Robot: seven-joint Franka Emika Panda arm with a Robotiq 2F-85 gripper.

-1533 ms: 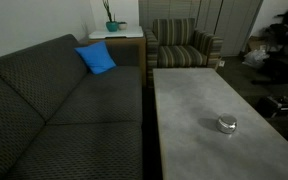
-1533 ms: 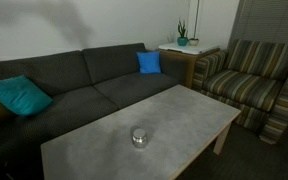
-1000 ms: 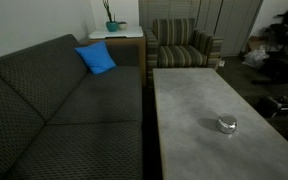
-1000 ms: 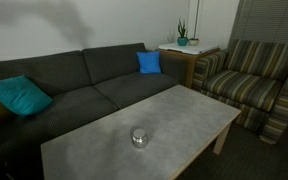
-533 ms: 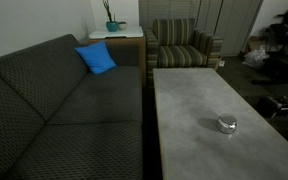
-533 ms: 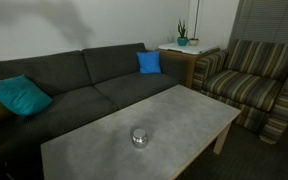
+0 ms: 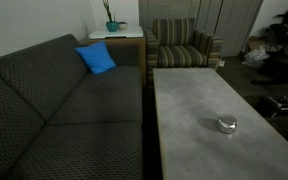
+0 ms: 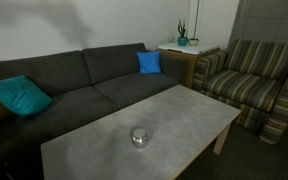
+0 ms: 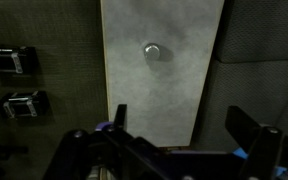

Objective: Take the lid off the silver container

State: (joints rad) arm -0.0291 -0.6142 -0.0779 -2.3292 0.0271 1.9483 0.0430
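Observation:
The silver container (image 7: 226, 124) (image 8: 139, 137) (image 9: 152, 50) is a tiny shiny pot standing alone on the grey coffee table (image 7: 204, 100) (image 8: 174, 115) (image 9: 164, 90). Its lid (image 7: 226, 121) (image 8: 139, 132) sits on top of it. In the wrist view my gripper (image 9: 179, 120) hangs high above the table, far from the container, open with nothing between its fingers (image 9: 118, 118). Neither exterior view shows the gripper or the arm.
A dark grey sofa (image 7: 64, 110) (image 8: 74, 85) runs along the table, with a blue cushion (image 7: 96, 58) (image 8: 149, 62) and a teal cushion (image 8: 19, 96) on it. A striped armchair (image 7: 184, 45) (image 8: 249, 80) and a side table with a plant (image 8: 182, 40) stand beyond.

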